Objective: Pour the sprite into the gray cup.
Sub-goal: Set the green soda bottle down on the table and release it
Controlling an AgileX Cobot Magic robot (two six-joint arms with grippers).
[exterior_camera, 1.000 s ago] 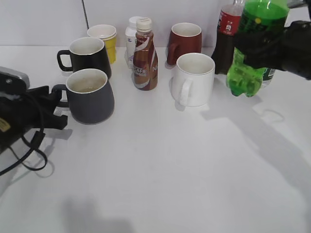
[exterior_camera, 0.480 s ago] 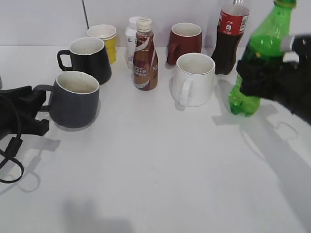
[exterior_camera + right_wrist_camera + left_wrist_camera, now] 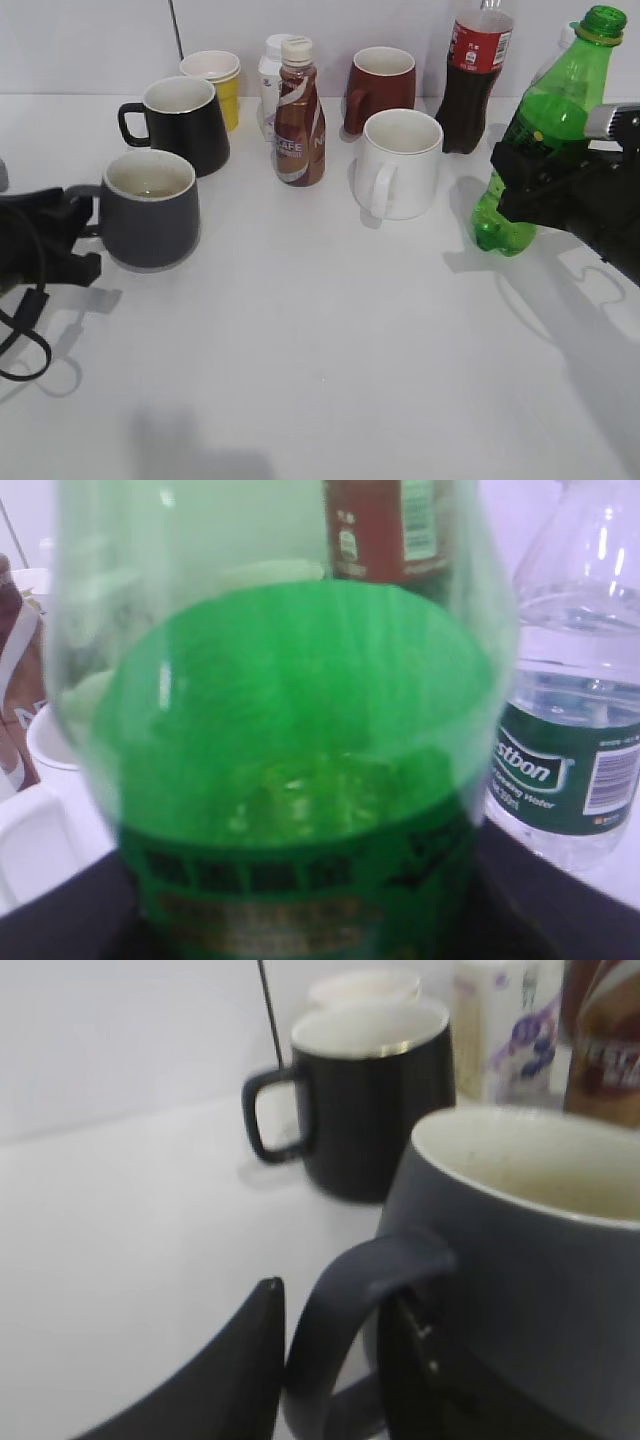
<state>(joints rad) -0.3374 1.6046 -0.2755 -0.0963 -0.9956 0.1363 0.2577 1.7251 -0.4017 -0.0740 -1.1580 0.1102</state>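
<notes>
The sprite is a green bottle leaning with its neck to the right, its base at the table on the right. My right gripper is shut on its lower body. In the right wrist view the sprite fills the frame between the fingers of my right gripper. The gray cup stands upright at the left, handle pointing left. My left gripper is shut on that handle. In the left wrist view the left gripper has one finger either side of the handle of the gray cup.
Behind stand a black mug, a yellow cup, a brown coffee bottle, a white bottle, a maroon mug, a white mug and a cola bottle. A water bottle stands right beside the sprite.
My left gripper has pulled the gray cup to the left and a little nearer. My right gripper has lowered the sprite and tipped its neck a little further right.
</notes>
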